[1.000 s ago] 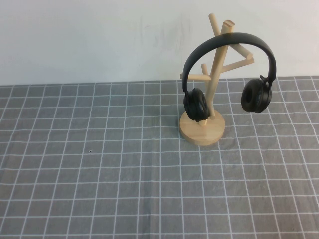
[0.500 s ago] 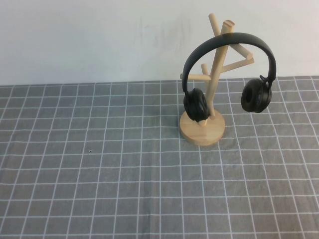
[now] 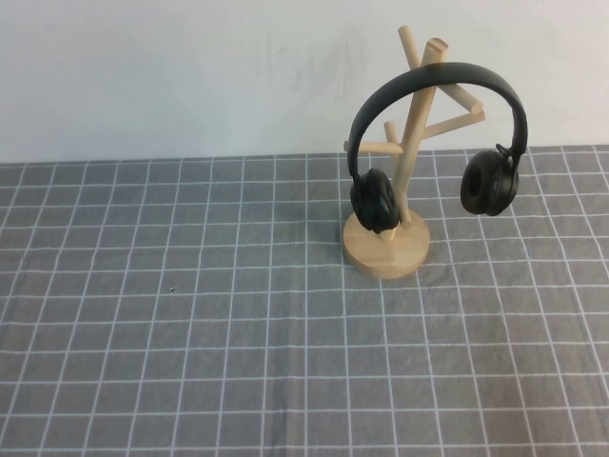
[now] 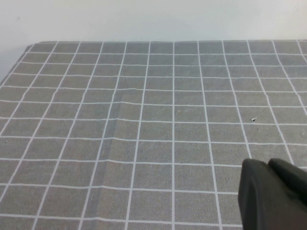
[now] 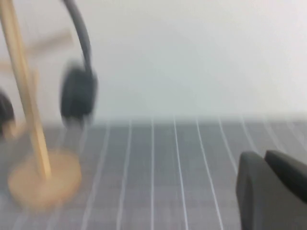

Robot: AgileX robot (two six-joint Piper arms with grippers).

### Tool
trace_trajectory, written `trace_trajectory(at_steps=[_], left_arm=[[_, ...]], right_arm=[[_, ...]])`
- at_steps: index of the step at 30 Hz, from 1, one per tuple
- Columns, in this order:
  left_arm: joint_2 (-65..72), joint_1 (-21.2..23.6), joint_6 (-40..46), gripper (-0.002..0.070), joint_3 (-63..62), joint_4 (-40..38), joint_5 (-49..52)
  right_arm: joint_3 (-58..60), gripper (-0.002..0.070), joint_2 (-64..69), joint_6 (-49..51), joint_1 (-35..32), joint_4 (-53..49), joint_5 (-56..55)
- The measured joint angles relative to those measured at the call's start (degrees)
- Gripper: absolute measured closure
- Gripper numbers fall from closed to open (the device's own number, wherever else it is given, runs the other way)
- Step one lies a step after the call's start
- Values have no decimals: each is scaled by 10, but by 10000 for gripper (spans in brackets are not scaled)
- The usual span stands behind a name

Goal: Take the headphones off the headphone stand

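The black headphones (image 3: 433, 72) hang by their headband over the light wooden stand (image 3: 385, 249), at the back right of the table in the high view. One ear cup (image 3: 374, 200) rests by the pole, the other (image 3: 488, 181) hangs free to the right. Neither arm shows in the high view. My left gripper (image 4: 268, 165) is shut and empty over bare cloth, away from the stand. My right gripper (image 5: 265, 158) is shut and empty, apart from the stand (image 5: 29, 110) and the headphones (image 5: 78, 98), which both show blurred in the right wrist view.
A grey cloth with a white grid (image 3: 238, 362) covers the table. A white wall (image 3: 190, 76) stands right behind the stand. The cloth's far edge meets the wall in the left wrist view (image 4: 144, 41).
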Motion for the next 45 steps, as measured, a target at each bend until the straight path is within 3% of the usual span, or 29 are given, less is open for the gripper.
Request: trace_trajectory(at_steps=[7,11,15,19,24,28,31,39,45], left_arm=[[0,0,0,679,0,0,0],[0,0,0,679,0,0,0],[0,0,0,679,0,0,0],[0,0,0,679,0,0,0],[0,0,0,679,0,0,0],[0,0,0,679,0,0,0],[0,0,0,679,0,0,0],[0,0,0,680,0,0,0],[0,0,0,679,0,0,0]], right_arm=[[0,682,0,0,0,2,-241],[-1,682,0,-11,0,10,-282],[-3,682,1,56,0,14,-292],[-46,682,4,62,0,10,-337],[-204,682,40,55,0,7,-211],[-363,682,133,85,0,-48,60],[-436,682,221,71,0,-49,161],[-470,682,375,40,0,-86,104],[-470,682,481,62,0,-85,172]])
